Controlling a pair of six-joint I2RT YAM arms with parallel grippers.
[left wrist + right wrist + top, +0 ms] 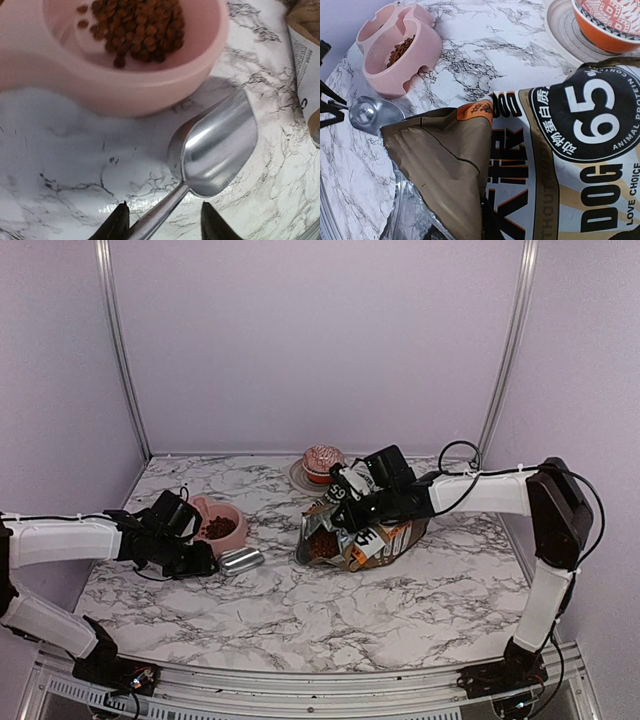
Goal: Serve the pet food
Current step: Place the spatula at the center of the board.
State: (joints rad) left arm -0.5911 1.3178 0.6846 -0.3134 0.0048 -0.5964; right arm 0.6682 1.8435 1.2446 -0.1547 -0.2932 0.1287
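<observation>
Left gripper [165,222] jaws half-open astride slippery handle of shiny metal scoop [215,150], unclamped; right gripper [348,508] jaws shut on printed paper bag [560,165]. Small reddish-brown kibble pellets [142,27] in pink plastic bowl [150,95]: light, loose. You grip scoop handle, never pellets.

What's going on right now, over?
Left gripper open astride empty silver metal scoop. Right gripper shut on printed paper bag. Brown kibble in pink bowl. Nothing between scoop and bowl.

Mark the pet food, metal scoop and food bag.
pet food [142,27], left wrist view, middle of the heap.
metal scoop [217,150], left wrist view, hollow of its blade.
food bag [590,125], right wrist view, round black label.
</observation>
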